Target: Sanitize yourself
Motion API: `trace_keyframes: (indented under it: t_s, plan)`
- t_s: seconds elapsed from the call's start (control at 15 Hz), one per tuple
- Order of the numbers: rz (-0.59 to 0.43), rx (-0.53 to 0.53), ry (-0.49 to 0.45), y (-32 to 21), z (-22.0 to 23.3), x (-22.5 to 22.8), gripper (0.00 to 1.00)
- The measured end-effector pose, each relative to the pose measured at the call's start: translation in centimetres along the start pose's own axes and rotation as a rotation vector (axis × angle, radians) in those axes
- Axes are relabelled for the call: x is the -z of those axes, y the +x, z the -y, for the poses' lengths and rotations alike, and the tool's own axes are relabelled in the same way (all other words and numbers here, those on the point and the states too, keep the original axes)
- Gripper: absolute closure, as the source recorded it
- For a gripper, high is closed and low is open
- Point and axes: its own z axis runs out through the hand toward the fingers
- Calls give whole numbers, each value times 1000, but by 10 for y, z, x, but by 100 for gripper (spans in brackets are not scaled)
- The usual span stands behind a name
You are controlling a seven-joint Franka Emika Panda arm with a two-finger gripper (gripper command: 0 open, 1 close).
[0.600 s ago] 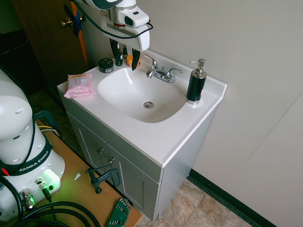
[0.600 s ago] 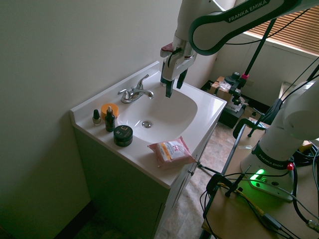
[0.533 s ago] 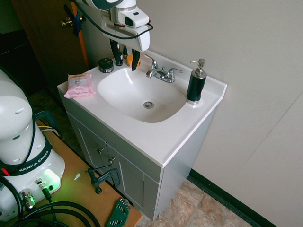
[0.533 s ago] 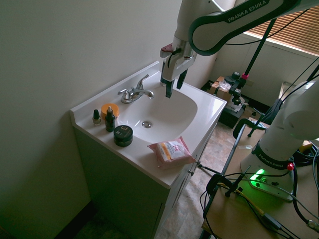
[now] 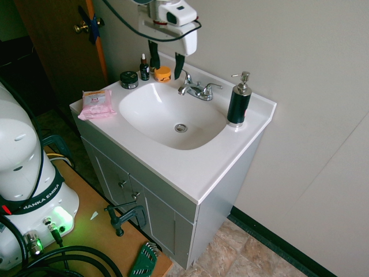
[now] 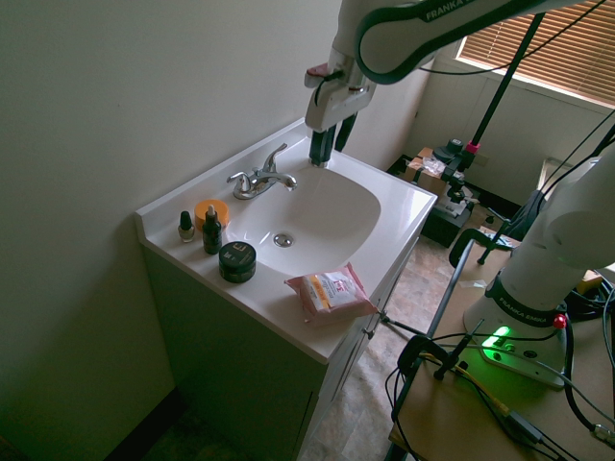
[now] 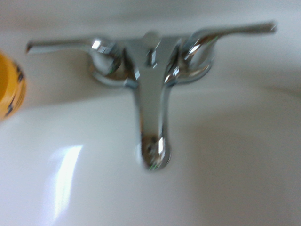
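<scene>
- Franka arm point(image 6: 423, 24) is what I am meant to sanitize, and it reaches in over the sink point(image 5: 173, 112) from above, its wrist pointing straight down.
- End effector point(image 5: 166, 59) hangs above the back rim of the basin, just in front of the faucet point(image 5: 196, 89); its two dark fingers point(image 5: 154, 56) stand spread apart and hold nothing.
- From the wrist view I see the faucet point(image 7: 150, 94) dead centre, spout toward me, a lever out to each side, no water running.
- My reading: the step in hand is lining up on a source of cleaning, either a lever or the soap dispenser point(image 5: 238, 101) at the far corner of the tabletop point(image 5: 190, 167).
- For a lever, I would come down beside it with the fingers wide, then nudge it sideways gently; chrome is slick and a hard push may slip off.
- For the dispenser, I would shift across well above the faucet, centre over the pump head point(image 5: 244, 75), and press straight down, since an off-centre push could tip the bottle.
- I keep clear of the orange jar point(image 5: 163, 73) and the dropper bottle point(image 5: 144, 67) close by.
</scene>
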Motion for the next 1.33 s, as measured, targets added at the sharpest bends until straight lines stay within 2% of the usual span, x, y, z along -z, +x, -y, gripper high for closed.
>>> trace_keyframes:
  t_s: [0.27,0.53,0.8,1.33]
  plan:
    - [-22,-105,9,81,2,12,100]
    - [-30,-202,16,138,-14,21,100]
    - [-34,-224,23,154,-15,28,100]
    - [-30,-276,16,177,-27,12,100]
